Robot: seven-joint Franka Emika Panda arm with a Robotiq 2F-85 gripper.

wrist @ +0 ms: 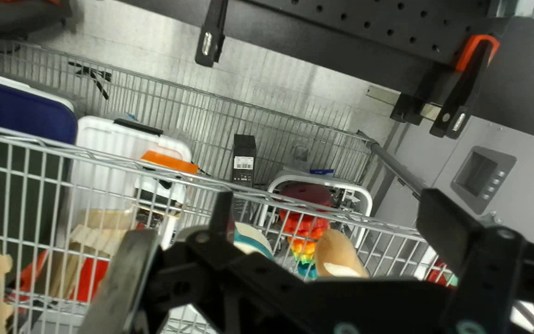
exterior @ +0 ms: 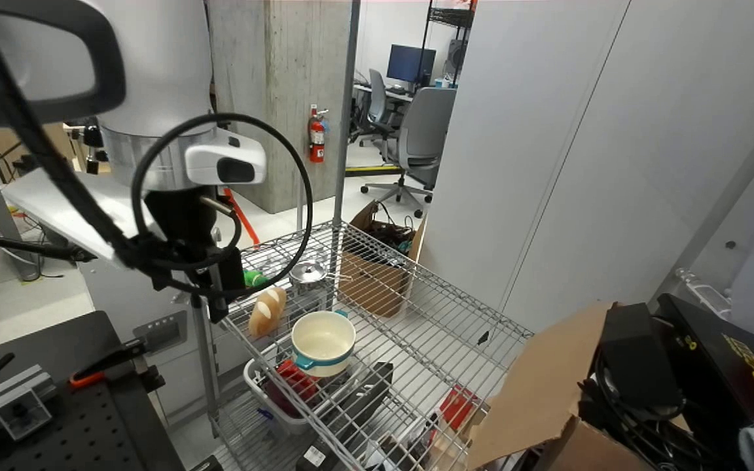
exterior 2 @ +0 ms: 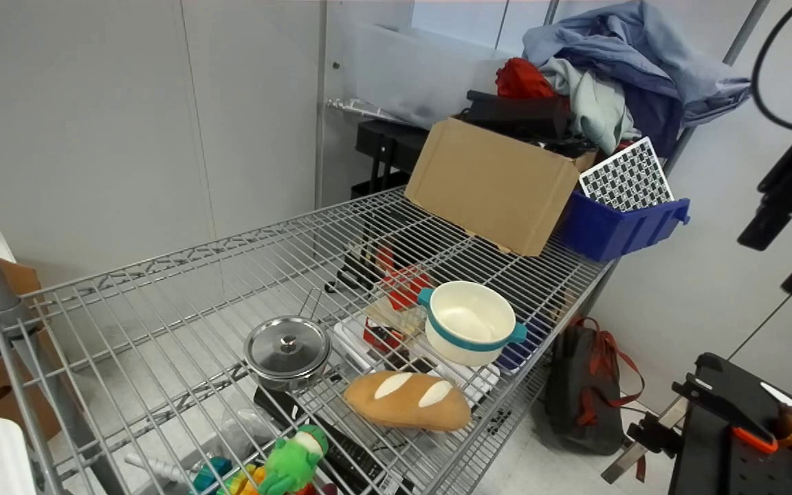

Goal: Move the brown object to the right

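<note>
wrist view: the brown loaf (wrist: pixel 339 253) shows in the gap between the jaws, beyond them and partly hidden; what shows of its long axis runs steeply, roughly across the line they close along. in an exterior view it lies on the wire worktop (exterior 2: pixel 162 263), near the lidded pot (exterior 2: pixel 288 352) and the cream bowl (exterior 2: pixel 473 320); the jaws stand wide with nothing held, well apart from it, off to the right there. the next move, i judge, calls for an approach to the loaf and a descent that pinches its narrow width, not its ends.
</note>
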